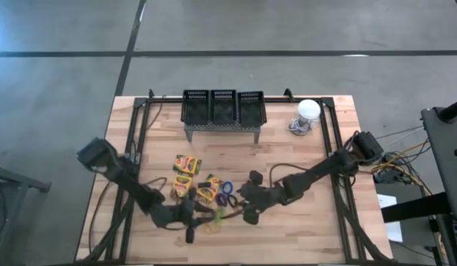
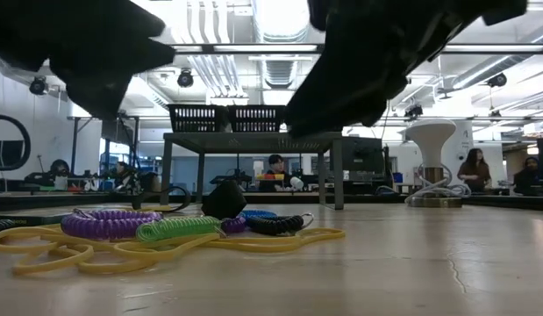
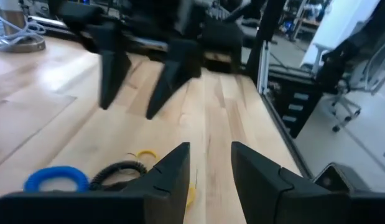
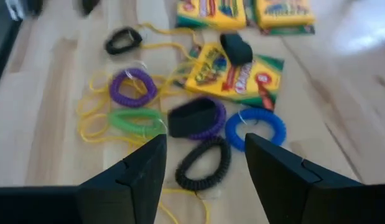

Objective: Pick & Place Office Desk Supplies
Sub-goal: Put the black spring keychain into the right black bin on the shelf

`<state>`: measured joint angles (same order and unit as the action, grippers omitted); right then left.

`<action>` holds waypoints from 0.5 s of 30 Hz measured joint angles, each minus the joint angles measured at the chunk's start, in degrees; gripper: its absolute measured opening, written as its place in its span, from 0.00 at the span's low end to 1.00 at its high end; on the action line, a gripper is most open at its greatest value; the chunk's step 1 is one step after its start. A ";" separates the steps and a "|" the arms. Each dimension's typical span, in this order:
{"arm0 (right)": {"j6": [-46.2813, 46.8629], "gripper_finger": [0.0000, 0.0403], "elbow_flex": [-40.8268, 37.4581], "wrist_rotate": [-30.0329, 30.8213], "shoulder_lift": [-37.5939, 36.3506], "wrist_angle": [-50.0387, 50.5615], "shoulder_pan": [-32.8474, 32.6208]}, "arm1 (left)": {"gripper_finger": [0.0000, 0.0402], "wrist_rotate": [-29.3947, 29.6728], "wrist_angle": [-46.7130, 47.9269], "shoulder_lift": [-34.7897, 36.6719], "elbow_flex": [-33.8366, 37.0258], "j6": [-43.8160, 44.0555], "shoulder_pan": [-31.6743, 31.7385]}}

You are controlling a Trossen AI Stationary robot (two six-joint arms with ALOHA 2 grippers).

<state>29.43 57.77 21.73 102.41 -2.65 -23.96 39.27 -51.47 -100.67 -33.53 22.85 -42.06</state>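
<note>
Three crayon boxes (image 1: 187,164) (image 4: 232,71) lie flat near the table's middle. Beside them lie coiled band loops on the wood: purple (image 4: 133,87), green (image 4: 133,118), blue (image 4: 257,127), black (image 4: 204,163) and thin yellow bands (image 2: 78,250). Three black mesh baskets (image 1: 223,107) stand on the grey stand at the far edge. My right gripper (image 4: 204,146) hovers open above the black loop, touching nothing. My left gripper (image 3: 209,149) is partly open well above the table near the front edge, just left of the loops.
The grey perforated stand (image 2: 253,140) carries the baskets at the far middle. A white dome object (image 1: 308,111) with a cable sits at the far right. A small black block (image 4: 236,48) lies on one crayon box. Bare wood lies to the right of the loops.
</note>
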 joint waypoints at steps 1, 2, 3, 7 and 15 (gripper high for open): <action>0.40 0.53 0.05 -1.19 0.00 0.29 0.56 | 0.30 0.12 0.01 -1.76 -1.32 -0.13 0.00; 0.75 0.53 0.05 -2.18 0.18 0.34 1.02 | 0.30 0.23 0.17 -3.26 -2.47 -0.26 0.00; 1.58 0.53 0.06 -2.79 0.74 0.17 1.52 | 0.30 0.52 0.60 -4.58 -3.36 -0.31 0.00; 5.60 0.53 0.59 -4.18 3.23 3.19 2.91 | 0.30 2.47 3.02 -8.80 -5.80 -0.32 0.09; 4.43 0.52 7.08 -5.73 11.41 5.63 3.13 | 0.30 5.81 10.04 -9.28 -6.28 1.20 0.11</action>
<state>33.86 64.85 16.00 113.82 2.97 -20.83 45.08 -41.43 -109.95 -39.81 24.04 -41.95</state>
